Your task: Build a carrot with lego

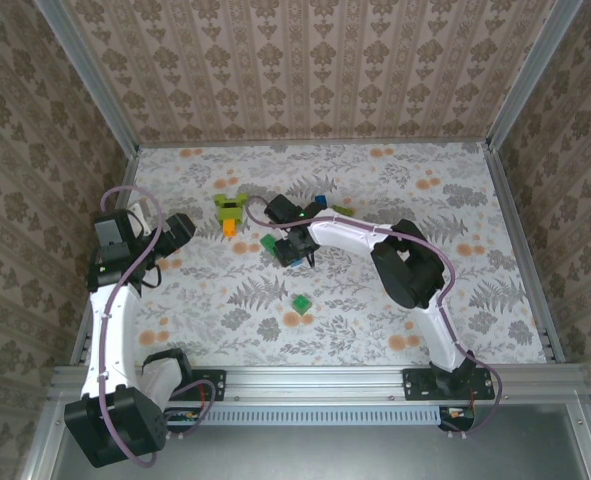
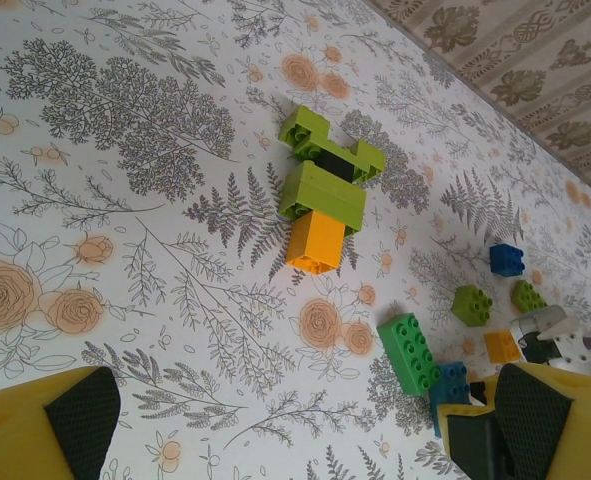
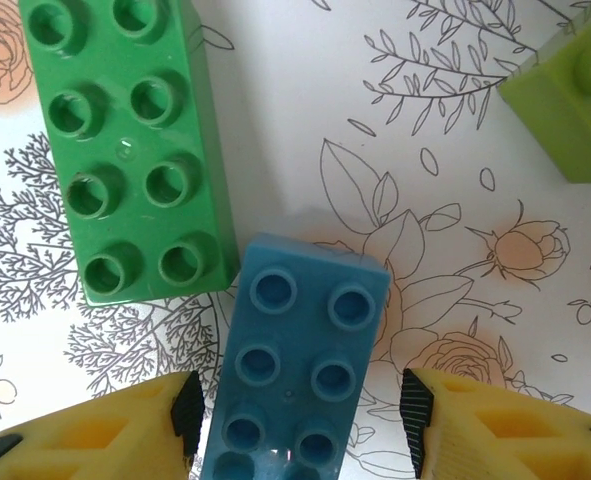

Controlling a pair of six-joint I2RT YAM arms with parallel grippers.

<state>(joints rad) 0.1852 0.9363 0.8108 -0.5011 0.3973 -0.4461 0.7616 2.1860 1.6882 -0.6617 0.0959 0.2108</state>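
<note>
1. Two arms share this job, and the right one is doing the work. The right gripper [image 3: 300,425] hangs low over a blue brick [image 3: 297,360] at the bottom centre of the right wrist view, with one yellow pad on each side of it. A sliver of tablecloth shows between the brick and the pad at frame right, so we judge the jaws apart and not yet clamped.
2. The left gripper [image 2: 290,435] stands spread wide and holds nothing.
3. The carrot [image 1: 231,210] lies flat on the table [image 1: 375,320], left of centre in the upper half of the overhead view. In the left wrist view its lime bricks spread toward the top, and its orange tip [image 2: 316,243] points down the frame.
4. We take the step in hand to be picking up the blue brick. Whether it is meant for the build or is only being moved aside, we cannot tell.
5. The next move calls for a square squeeze on the brick's long sides. A straight lift should follow, because the dark green brick [image 3: 135,150] at upper left sits just beside its corner, perhaps touching, and could be dragged along.
6. Nothing here is held in a container, and the lego lies loose on the table. A lime brick [image 3: 572,100] sits at upper right of the right wrist view, and a lone green brick [image 1: 301,304] lies below centre overhead.
</note>
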